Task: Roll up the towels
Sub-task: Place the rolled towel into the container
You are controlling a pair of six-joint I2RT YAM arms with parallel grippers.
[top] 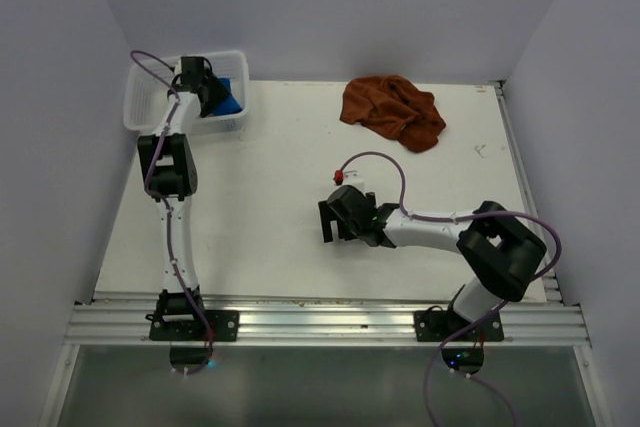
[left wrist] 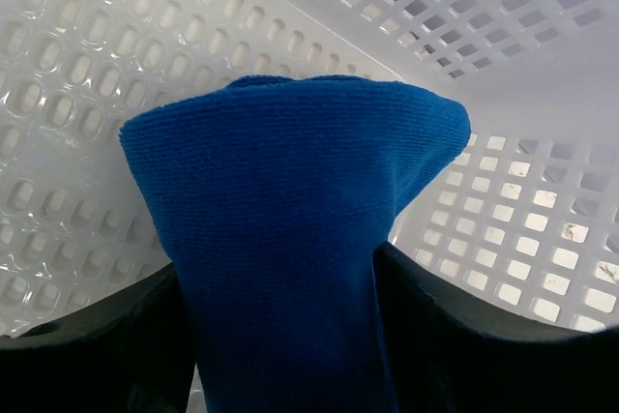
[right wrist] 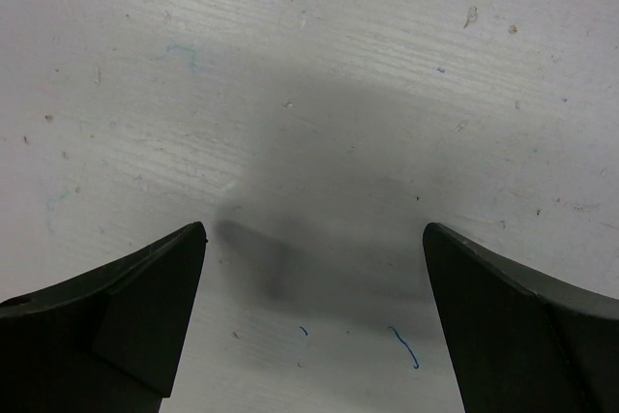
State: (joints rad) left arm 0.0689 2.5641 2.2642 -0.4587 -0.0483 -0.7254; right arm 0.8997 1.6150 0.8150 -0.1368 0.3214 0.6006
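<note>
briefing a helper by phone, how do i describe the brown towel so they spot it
On the white tabletop, look along the far edge, right of centre: the rust-brown cloth towel lies there in a crumpled heap. Unlike the bright blue cloth towel inside the white plastic mesh basket at far left, it lies in the open.

The blue towel (left wrist: pixel 280 239) runs off the left wrist view's bottom edge.

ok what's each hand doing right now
left hand: blue towel sits inside it, gripped or not cannot be told
right hand: open, empty
</note>
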